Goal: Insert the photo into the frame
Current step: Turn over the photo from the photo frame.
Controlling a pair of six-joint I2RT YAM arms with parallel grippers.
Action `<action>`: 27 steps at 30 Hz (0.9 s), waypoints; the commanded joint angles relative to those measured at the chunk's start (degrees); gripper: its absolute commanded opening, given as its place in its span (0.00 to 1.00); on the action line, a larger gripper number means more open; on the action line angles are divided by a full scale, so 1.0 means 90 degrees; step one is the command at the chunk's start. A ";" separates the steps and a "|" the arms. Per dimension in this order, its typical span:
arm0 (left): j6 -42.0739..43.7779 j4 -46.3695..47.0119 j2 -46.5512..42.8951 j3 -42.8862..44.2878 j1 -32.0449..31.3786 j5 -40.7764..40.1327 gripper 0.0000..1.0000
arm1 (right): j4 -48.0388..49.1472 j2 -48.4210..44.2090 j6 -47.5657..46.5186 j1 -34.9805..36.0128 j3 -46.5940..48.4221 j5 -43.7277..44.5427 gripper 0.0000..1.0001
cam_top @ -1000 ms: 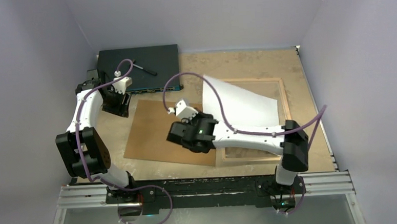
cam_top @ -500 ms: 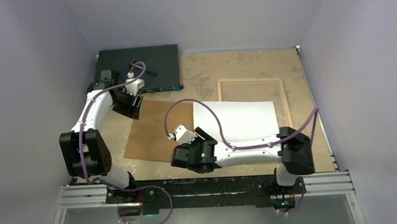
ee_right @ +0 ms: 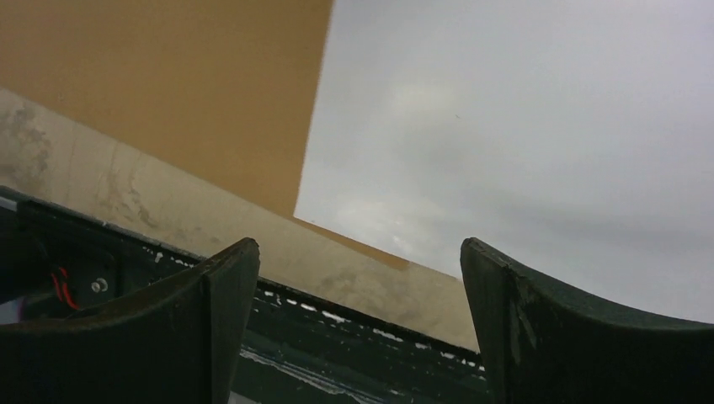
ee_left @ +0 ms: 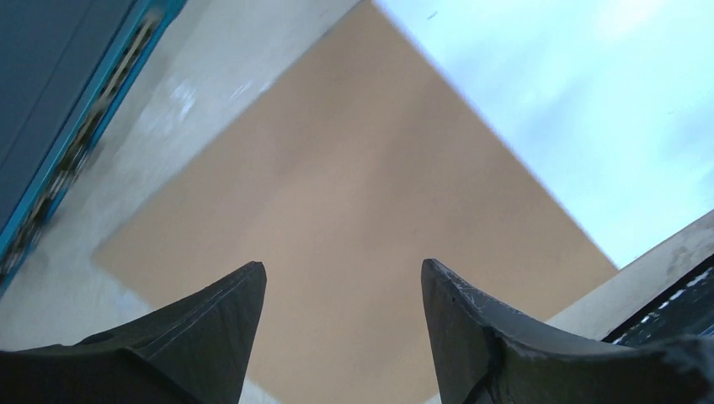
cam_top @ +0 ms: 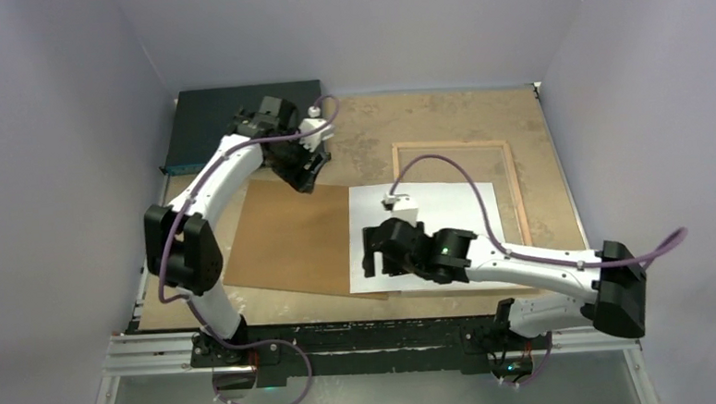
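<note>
Photo (cam_top: 447, 207) white-side-up, overlapping frame (cam_top: 449, 144); left pincer (ee_left: 341, 286), right pincer (ee_right: 358, 261) agape, empty.

Left arm (cam_top: 207, 177), centre left; right arm (cam_top: 543, 264), lower right. Both have white tubular link shells and bulky black joint housings. A purple cable loops along each, ending at a small white camera block on the wrist. Left gripper (ee_left: 341, 269) and right gripper (ee_right: 358, 248): dark curved fingers (ee_right: 547, 337), edges scuffed pale.

Photo (cam_top: 438, 209) (face-down) partly atop frame (cam_top: 449, 144)
</note>
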 commanded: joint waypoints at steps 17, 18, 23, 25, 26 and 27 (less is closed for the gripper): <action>0.0170 -0.0318 0.4283 0.4489 -0.1862 0.0687 0.74 | -0.0101 -0.3196 0.3678 -0.1216 -0.2571 -0.1866 0.90; 0.0228 -0.0332 0.4278 0.4492 -0.1886 0.0810 0.77 | -0.0070 -0.3147 0.3631 -0.1241 -0.2566 -0.1889 0.90; 0.0497 -0.0392 0.4372 0.4517 -0.1922 0.1432 0.87 | -0.0004 -0.2989 0.3427 -0.1348 -0.2482 -0.1914 0.89; 0.0633 -0.0599 0.4560 0.4705 -0.1933 0.1719 0.89 | 0.0022 -0.2943 0.3377 -0.1379 -0.2473 -0.1946 0.89; 0.0715 -0.0723 0.4680 0.4827 -0.1935 0.1863 0.90 | 0.0029 -0.2914 0.3353 -0.1402 -0.2472 -0.1958 0.88; 0.0768 -0.0830 0.4796 0.4939 -0.1933 0.1948 0.90 | 0.0035 -0.2882 0.3337 -0.1409 -0.2471 -0.1975 0.88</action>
